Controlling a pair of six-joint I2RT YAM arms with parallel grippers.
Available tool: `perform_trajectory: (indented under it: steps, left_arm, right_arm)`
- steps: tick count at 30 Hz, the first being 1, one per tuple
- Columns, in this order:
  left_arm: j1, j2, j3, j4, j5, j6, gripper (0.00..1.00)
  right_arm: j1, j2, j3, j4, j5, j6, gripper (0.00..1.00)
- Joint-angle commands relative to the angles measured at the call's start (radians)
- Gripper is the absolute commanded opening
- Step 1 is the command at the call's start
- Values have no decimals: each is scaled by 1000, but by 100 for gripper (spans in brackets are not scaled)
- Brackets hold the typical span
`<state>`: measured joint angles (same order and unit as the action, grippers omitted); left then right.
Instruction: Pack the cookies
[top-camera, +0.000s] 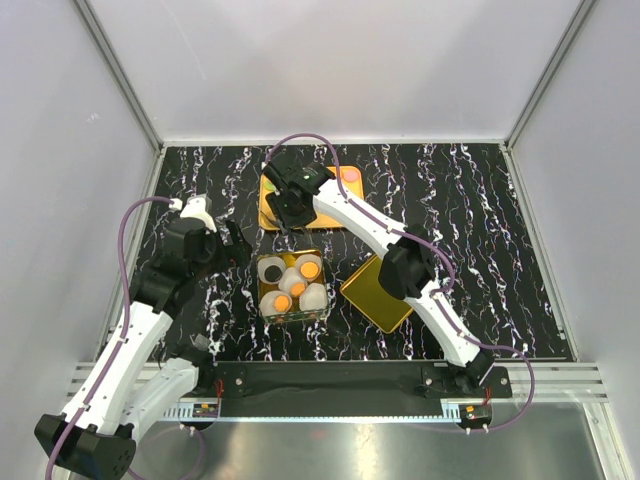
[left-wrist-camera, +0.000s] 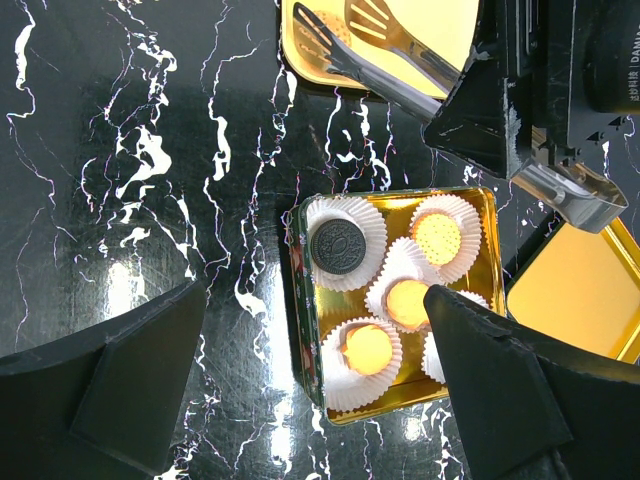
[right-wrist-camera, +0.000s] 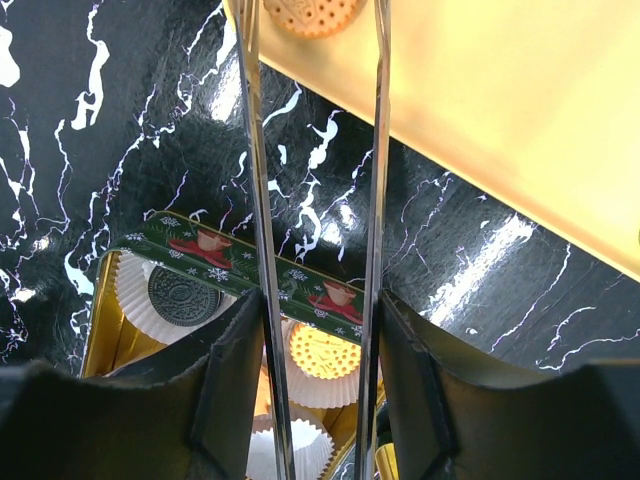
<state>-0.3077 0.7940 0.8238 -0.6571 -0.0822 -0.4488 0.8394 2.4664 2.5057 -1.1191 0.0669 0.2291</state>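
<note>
left gripper (left-wrist-camera: 315, 292): jaws spread wide, nothing held, at 9 o'clock of tin | tin (left-wrist-camera: 308, 330): cookies (left-wrist-camera: 370, 347) seated in paper cups (left-wrist-camera: 372, 225) | right gripper (right-wrist-camera: 320, 330): jaws clamped on tongs (right-wrist-camera: 250, 150), over tray (right-wrist-camera: 520, 100) at 12 o'clock | step judged: loose cookie (right-wrist-camera: 310, 12) to be pinched next | tong tips cut off in right wrist view

A glossy black, white-veined tabletop (top-camera: 480, 210) sits enclosed by plain white walls (top-camera: 340, 60) under bright light.
</note>
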Motion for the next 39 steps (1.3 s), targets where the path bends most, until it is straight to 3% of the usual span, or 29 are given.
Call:
perform_trajectory:
  steps: [1, 12, 31, 39]
  left_arm:
    - [5, -9, 1, 39, 13, 5, 99]
    - [5, -9, 1, 39, 13, 5, 99]
    - [5, -15, 3, 39, 10, 5, 99]
    - [5, -12, 1, 39, 10, 5, 99]
  right_arm:
    - [0, -17, 41, 18, 5, 6, 53]
    - [0, -50, 48, 10, 53, 0, 41]
    - [-16, -149, 55, 24, 122, -14, 41]
    - [-16, -320, -125, 41, 65, 10, 39]
